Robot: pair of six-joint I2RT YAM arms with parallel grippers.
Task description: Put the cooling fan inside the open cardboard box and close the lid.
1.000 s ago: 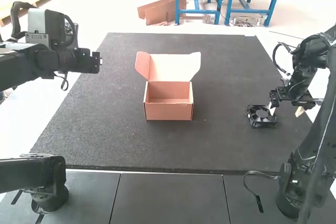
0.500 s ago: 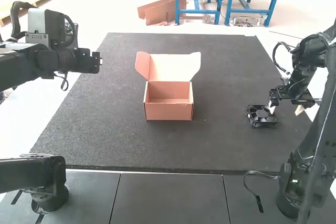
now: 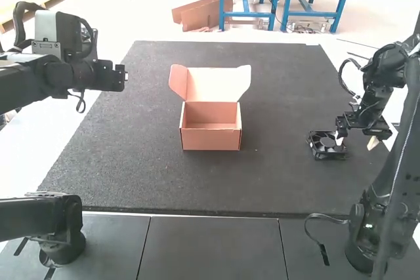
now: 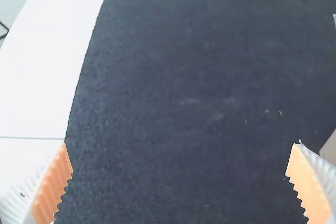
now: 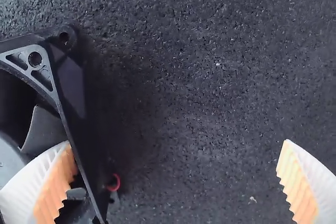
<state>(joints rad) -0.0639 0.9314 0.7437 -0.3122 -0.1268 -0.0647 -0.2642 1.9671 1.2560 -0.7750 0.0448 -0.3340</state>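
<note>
So far nothing is done: the cooling fan (image 3: pixel 327 144) lies well right of the open-lidded cardboard box (image 3: pixel 210 126), my right end effector (image 3: pixel 357 139) spread wide astride its frame edge, gripping nothing yet.

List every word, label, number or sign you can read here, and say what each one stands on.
No text can be read in these pictures.
cardboard box: plain walls and flaps, no print.
fan: no label shows on its frame.
black mat: no markings.
</note>
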